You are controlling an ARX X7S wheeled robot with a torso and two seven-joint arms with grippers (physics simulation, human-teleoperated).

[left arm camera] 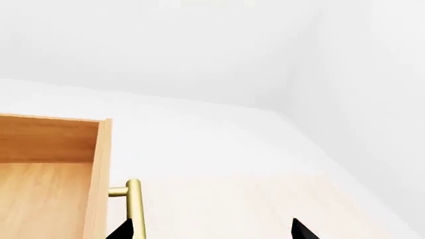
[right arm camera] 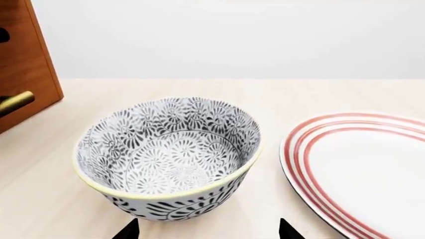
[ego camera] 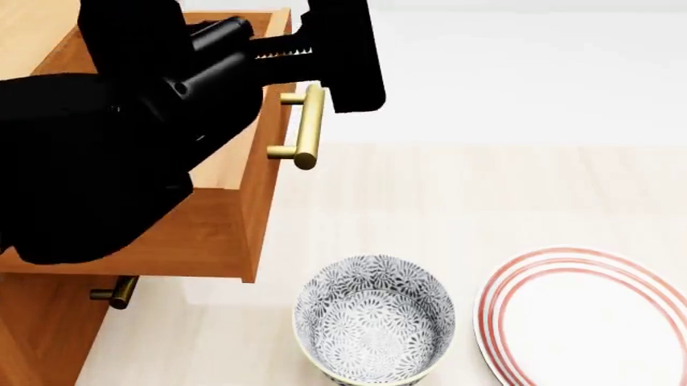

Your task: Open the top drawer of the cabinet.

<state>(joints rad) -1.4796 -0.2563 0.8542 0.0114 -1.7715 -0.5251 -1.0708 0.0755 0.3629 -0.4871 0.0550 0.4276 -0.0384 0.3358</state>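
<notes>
The top drawer [ego camera: 231, 217] stands pulled out from the cabinet [ego camera: 43, 330], its brass handle [ego camera: 308, 127] just beside the left gripper [left arm camera: 212, 231], whose fingertips are spread, one against the bar. The right gripper [right arm camera: 207, 230] hangs spread in front of a patterned bowl [right arm camera: 169, 154] beside a red-ringed plate [right arm camera: 362, 169]. No writing shows.

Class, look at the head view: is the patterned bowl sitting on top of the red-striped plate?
No. The bowl stands on the table beside the plate, with bare tabletop showing between them.
</notes>
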